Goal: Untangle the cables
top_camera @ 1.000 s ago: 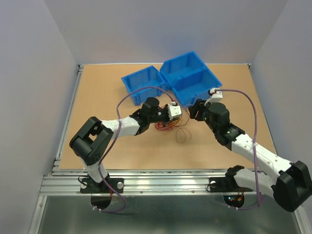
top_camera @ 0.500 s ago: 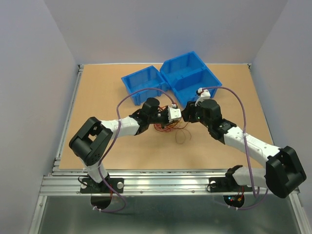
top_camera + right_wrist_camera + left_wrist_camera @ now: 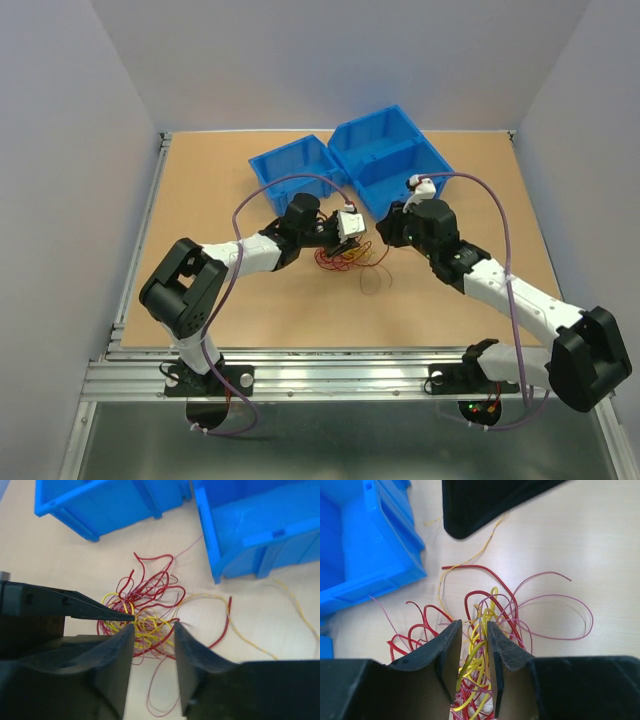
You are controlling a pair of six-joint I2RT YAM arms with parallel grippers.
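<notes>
While left pincer [image 3: 474, 626] straddles cables [image 3: 487, 607], right pincer [image 3: 154, 626] gapes.

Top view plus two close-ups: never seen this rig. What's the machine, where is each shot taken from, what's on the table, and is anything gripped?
Two robot arms are bolted at the near edge of a tan table. The wide picture comes from a fixed camera above and behind them. Each close-up comes from a camera on one wrist, looking past that arm's own two black fingers.

On the table are two blue bins and a tangle of thin red and yellow cables.

The left gripper has its jaws part open with yellow and red strands between them, but it holds nothing yet. The right gripper is open, pointed at the same tangle, and holds nothing.
</notes>
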